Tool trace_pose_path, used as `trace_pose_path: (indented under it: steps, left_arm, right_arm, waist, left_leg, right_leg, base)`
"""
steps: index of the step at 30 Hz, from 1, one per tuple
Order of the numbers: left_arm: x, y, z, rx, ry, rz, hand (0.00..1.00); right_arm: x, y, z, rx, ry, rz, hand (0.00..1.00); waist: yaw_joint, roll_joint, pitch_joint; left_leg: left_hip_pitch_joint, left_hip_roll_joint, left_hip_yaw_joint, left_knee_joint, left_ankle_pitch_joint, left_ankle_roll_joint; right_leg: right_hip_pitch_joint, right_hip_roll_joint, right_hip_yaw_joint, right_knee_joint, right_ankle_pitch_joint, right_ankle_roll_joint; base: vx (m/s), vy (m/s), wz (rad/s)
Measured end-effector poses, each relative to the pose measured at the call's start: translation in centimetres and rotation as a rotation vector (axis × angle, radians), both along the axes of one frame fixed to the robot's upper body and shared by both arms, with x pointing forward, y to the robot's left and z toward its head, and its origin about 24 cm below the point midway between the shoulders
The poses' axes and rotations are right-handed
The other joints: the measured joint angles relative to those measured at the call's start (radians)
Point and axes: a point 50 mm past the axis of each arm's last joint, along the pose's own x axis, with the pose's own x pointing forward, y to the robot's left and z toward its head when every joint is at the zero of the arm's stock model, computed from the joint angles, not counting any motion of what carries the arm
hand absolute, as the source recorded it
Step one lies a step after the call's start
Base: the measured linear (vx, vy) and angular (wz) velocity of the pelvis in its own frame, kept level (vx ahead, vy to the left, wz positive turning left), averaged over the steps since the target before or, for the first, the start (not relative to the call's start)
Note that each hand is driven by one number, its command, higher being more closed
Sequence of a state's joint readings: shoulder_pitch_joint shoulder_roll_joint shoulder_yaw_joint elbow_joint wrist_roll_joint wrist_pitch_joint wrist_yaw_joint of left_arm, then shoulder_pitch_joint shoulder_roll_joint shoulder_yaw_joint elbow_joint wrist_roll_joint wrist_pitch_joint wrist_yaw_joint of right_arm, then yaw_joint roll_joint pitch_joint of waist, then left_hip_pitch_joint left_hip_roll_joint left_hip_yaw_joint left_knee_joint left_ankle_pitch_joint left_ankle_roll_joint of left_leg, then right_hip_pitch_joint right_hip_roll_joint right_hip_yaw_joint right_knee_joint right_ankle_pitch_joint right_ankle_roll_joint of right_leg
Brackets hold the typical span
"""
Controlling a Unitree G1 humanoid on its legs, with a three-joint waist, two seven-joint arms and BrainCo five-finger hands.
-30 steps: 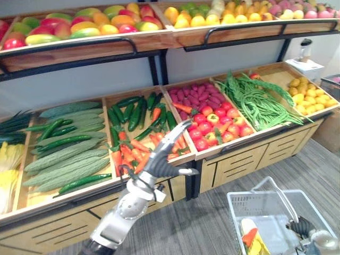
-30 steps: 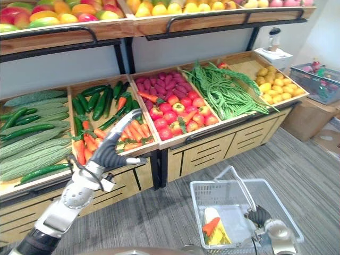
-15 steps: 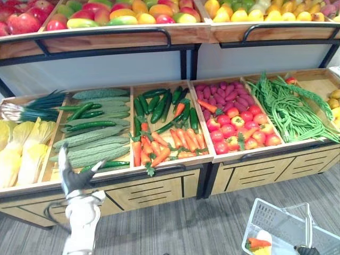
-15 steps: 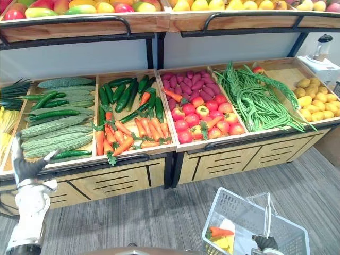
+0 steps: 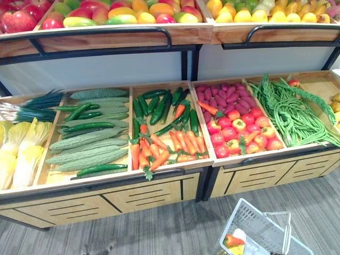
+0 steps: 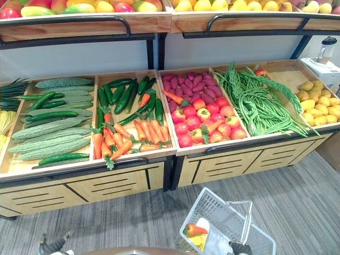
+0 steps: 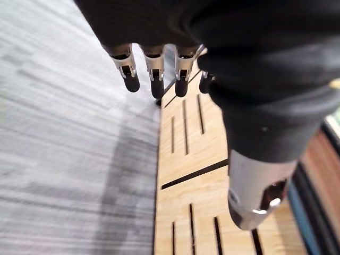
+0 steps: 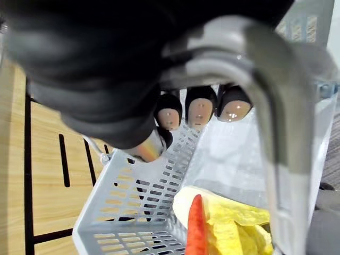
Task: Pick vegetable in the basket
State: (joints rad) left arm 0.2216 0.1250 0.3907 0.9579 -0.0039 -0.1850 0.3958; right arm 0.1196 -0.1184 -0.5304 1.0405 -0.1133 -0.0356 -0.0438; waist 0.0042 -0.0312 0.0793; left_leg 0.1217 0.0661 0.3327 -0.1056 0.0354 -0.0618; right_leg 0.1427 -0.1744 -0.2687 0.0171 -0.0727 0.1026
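Having dropped the left hand point(image 7: 153, 74) low, well left of the basket point(image 5: 254, 220), fingers straight and apart, keep the right hand point(image 8: 199, 109) clamped on its handle point(image 8: 276, 106), basket level, and reach for carrots point(image 5: 159, 151) above-left of the basket, already holding one carrot point(image 6: 194, 230).

5 o'clock: basket point(image 5: 248, 218) cut off by btm edge; yellow item point(image 6: 197, 241) inside partly covered, can't ID. 7 o'clock: left hand point(image 6: 51, 247) mostly out of frame. 12 o'clock: top-shelf fruit point(image 5: 106, 13) cropped.
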Motion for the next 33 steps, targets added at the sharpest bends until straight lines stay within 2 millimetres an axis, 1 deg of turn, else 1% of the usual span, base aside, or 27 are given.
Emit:
trace_pose_path:
  steps: [2,3,7,17,18,19,25,26,29,33]
  left_arm:
    - [-1.9,-0.8,-1.0,-0.110,0.051,0.019,0.00]
    - [-2.0,-0.9,-1.1,-0.119,0.056,0.017,0.00]
    - [-3.1,-1.8,-1.9,-0.249,0.063,0.063,0.00]
    - [-3.5,-3.9,-2.7,-0.351,0.097,0.025,0.00]
    - [-3.5,-4.0,-2.7,-0.355,0.100,0.014,0.00]
    - [-3.1,-4.6,-2.8,-0.363,0.110,-0.029,0.00]
    - [-3.1,-4.6,-2.8,-0.366,0.109,-0.025,0.00]
    - [-3.2,-4.6,-2.8,-0.376,0.100,0.000,0.00]
    - [-3.2,-4.7,-2.9,-0.390,0.109,0.005,0.00]
    - [-3.2,-4.9,-3.0,-0.438,0.088,0.054,0.00]
  right_arm:
    - [-0.1,0.2,-0.1,-0.003,-0.001,-0.021,1.00]
    - [-0.1,0.2,-0.1,-0.004,-0.001,-0.022,1.00]
    - [-0.3,0.3,-0.2,-0.019,0.005,-0.024,1.00]
    - [0.1,0.9,-0.4,-0.019,0.003,-0.003,1.00]
    - [0.1,1.0,-0.4,-0.015,0.005,0.001,1.00]
    - [0.5,1.9,-0.7,-0.006,0.011,0.029,1.00]
    - [0.6,2.0,-0.7,-0.006,0.010,0.032,1.00]
    - [0.7,2.0,-0.7,-0.006,0.009,0.040,1.00]
    - [1.0,2.3,-0.7,-0.006,0.005,0.069,1.00]
    - [2.0,2.7,-0.5,-0.011,-0.029,0.118,1.00]
  waist:
    - [0.000,0.003,0.000]
    - [0.000,0.003,0.000]
    - [0.000,0.004,0.000]
    - [-0.001,0.011,0.003]
    - [-0.001,0.012,0.003]
    - [0.000,0.025,0.017]
    - [0.000,0.024,0.017]
    - [0.000,0.024,0.017]
    - [0.000,0.022,0.019]
    - [0.000,0.015,0.030]
  left_leg:
    - [0.005,0.000,0.011,0.000,-0.004,-0.002]
    - [0.006,0.000,0.011,0.000,-0.004,-0.002]
    - [0.008,0.000,0.017,0.000,-0.006,-0.005]
    - [0.020,0.000,0.020,0.000,-0.007,-0.006]
    - [0.020,0.000,0.019,0.000,-0.007,-0.006]
    - [0.017,-0.001,0.015,0.000,-0.009,-0.006]
    - [0.017,-0.001,0.015,0.000,-0.010,-0.007]
    - [0.017,0.000,0.017,0.000,-0.010,-0.008]
    - [0.017,0.001,0.021,0.000,-0.012,-0.008]
    - [0.029,0.003,0.046,0.000,-0.019,-0.010]
  right_leg:
    - [0.000,0.000,0.009,-0.001,0.000,0.001]
    - [0.000,0.000,0.009,-0.002,0.000,0.001]
    - [0.000,0.001,0.016,-0.005,0.003,0.006]
    - [0.007,0.001,0.023,-0.004,-0.001,0.002]
    - [0.007,0.001,0.023,-0.003,-0.002,0.003]
    - [0.007,0.001,0.019,-0.003,-0.006,0.005]
    - [0.006,0.001,0.021,-0.003,-0.006,0.004]
    - [0.005,0.001,0.023,-0.003,-0.006,0.004]
    - [0.002,0.002,0.029,-0.003,-0.006,0.004]
    - [-0.001,0.005,0.052,-0.003,-0.006,0.005]
  base:
    - [0.04,0.007,-0.13]
    - [0.03,0.002,-0.05]
    - [0.02,-0.001,-0.04]
    - [0.00,-0.001,-0.02]
    - [0.00,0.000,0.00]
    - [0.00,0.000,0.00]
    - [0.00,0.000,0.00]
    - [0.00,0.000,-0.03]
    - [0.00,0.000,-0.06]
    - [0.01,0.002,-0.16]
